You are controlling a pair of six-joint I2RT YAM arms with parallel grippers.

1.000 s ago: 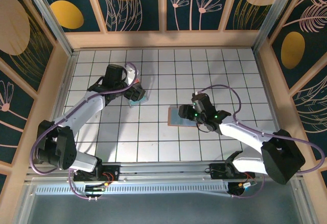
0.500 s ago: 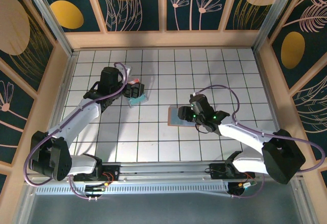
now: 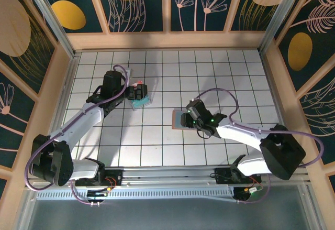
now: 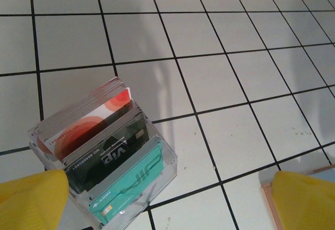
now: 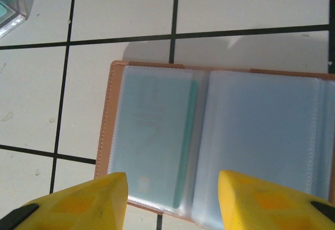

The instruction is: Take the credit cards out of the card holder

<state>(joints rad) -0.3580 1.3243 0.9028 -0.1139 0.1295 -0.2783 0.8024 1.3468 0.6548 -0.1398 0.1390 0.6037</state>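
An opened tan leather card holder [image 5: 104,135] with grey-blue clear pockets lies at the middle of the white gridded counter [image 3: 157,141], a pale teal card [image 5: 152,135] in its left pocket. The right hand [image 5: 170,204] hovers spread above one edge. Nearer the counter's far-left corner, a clear plastic box [image 4: 166,173] holds three upright plastic cards [image 4: 110,154] (red-orange, black, teal); the left hand [image 4: 167,198] gapes wide just beside it.
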